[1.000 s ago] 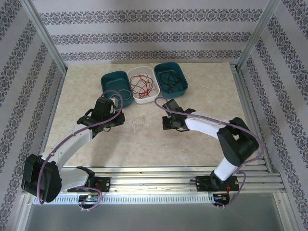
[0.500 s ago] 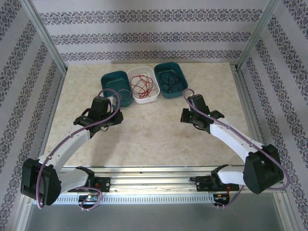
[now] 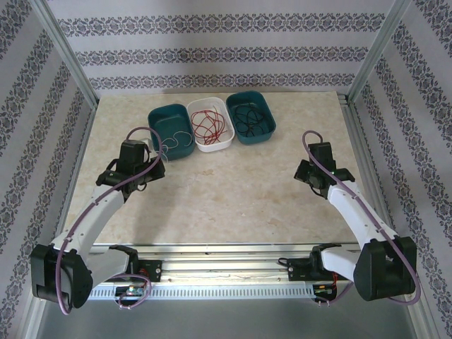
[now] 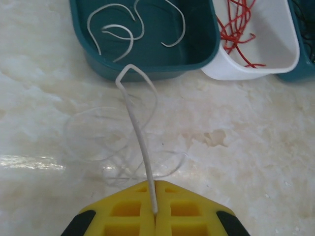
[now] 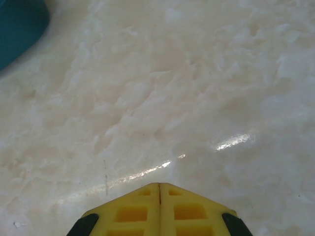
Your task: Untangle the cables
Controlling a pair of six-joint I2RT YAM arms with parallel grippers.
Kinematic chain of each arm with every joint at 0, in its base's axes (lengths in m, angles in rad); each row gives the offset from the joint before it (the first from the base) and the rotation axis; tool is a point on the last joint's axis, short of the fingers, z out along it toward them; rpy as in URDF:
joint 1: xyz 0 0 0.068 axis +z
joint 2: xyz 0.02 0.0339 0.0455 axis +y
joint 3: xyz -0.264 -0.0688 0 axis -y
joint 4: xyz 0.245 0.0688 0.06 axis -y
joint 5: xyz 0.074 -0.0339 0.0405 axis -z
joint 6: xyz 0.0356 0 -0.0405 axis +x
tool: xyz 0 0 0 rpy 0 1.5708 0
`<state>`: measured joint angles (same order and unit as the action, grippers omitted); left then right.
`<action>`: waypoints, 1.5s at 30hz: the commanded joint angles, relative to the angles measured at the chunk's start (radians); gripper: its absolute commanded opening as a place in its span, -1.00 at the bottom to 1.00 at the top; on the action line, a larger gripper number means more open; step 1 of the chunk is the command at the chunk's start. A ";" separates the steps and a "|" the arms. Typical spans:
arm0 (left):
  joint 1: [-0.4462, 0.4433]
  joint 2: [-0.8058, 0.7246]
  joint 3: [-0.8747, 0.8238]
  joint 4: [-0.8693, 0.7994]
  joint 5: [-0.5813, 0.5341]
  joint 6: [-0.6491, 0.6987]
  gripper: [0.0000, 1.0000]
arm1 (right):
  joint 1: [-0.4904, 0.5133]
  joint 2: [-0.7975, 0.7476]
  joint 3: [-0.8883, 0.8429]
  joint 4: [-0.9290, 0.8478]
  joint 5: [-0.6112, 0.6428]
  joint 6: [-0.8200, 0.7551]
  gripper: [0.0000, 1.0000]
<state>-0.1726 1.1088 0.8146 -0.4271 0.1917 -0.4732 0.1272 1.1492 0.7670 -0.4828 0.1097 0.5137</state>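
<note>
- Step in hand, as I judge it: the untangling is still under way. One white wire (image 4: 140, 132) is out of its tub and held up near the left tub (image 4: 147, 73), where other white wires (image 4: 118, 34) already lie.
- Red wires (image 4: 236, 29) sit in the white tub (image 4: 256, 73) in the middle. Black wires (image 3: 251, 116) sit in the right tub (image 3: 263, 135). From overhead, no knot shows on the table (image 3: 233, 205).
- Left gripper (image 4: 155, 212): clenched, yellow fingers (image 4: 133, 216) pressed together, pinching the white wire at the seam between them.
- The wire rises from the pinch, leans toward the tubs and bends sharply just in front of the left tub's near wall. Whether the bend touches the wall, I cannot tell.
- Faint pale loops show on the table beneath the held wire. They could be slack wire or shadow; too thin to call.
- Right gripper (image 5: 159, 191): clenched on nothing, hanging over bare table, well apart from the tubs and the wire.
- Next move, by my reading: keep hold of the wire with the left gripper while the right opens and comes back to grip and pull it.
- Risk: the wire is light and springy. A tail may cling to a finger on release.
</note>
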 commanded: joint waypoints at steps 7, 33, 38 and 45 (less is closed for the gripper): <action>-0.004 -0.046 0.046 0.046 0.258 0.042 -1.00 | 0.143 0.015 0.014 0.069 -0.105 0.012 -0.85; -0.055 -0.011 0.070 0.129 0.304 -0.017 -1.00 | 0.649 0.732 0.379 0.837 -0.387 0.272 -0.16; -0.056 -0.015 0.055 0.133 0.314 -0.012 -1.00 | 0.635 0.758 0.429 0.782 -0.372 0.327 -0.16; -0.056 -0.014 0.048 0.133 0.309 0.001 -1.00 | 0.627 0.802 0.468 0.766 -0.408 0.359 -0.32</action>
<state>-0.2169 1.1042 0.8764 -0.3279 0.4904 -0.4789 0.7578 1.9278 1.2095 0.2878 -0.2752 0.8436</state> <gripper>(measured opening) 0.045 0.343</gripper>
